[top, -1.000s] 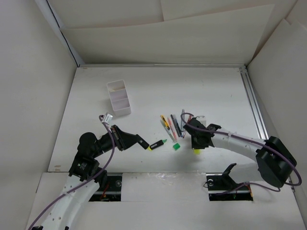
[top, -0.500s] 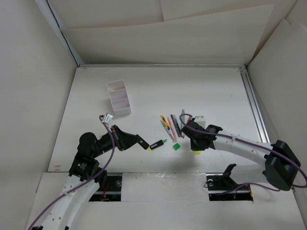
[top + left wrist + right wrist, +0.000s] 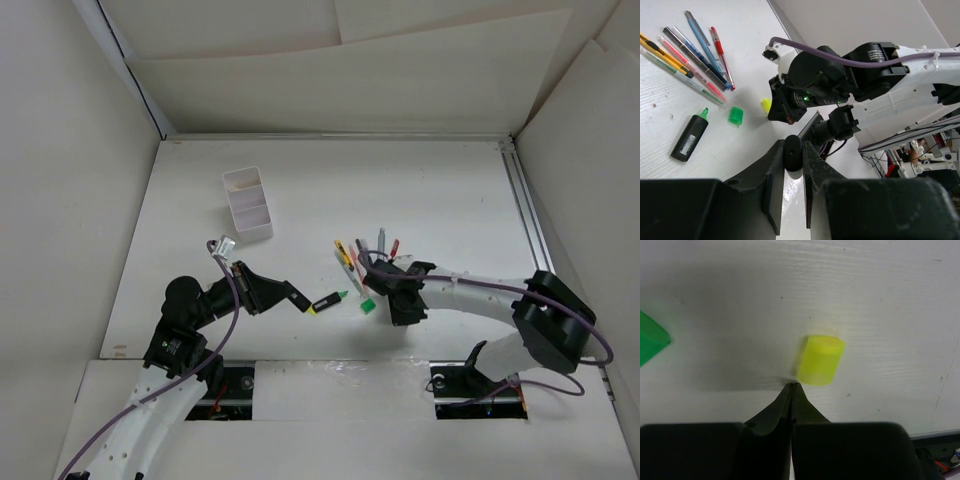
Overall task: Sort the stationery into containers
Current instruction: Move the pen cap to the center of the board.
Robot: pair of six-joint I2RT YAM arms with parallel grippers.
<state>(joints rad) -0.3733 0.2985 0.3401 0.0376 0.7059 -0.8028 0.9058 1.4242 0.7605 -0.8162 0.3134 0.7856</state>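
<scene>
White table (image 3: 450,190): right end effector (image 3: 791,386) swung left, closed beside yellow cap (image 3: 820,360).

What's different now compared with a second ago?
The right arm's fingers slid left and toward the near edge, shut, tips now beside the yellow cap, grasping nothing. Less of the pens shows. Left arm, highlighter, green cap and white box stayed put.

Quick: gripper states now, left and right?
The left gripper: closed on a stubby black item, probably a highlighter.
The right gripper: closed, holding nothing, tips beside the yellow cap.
</scene>
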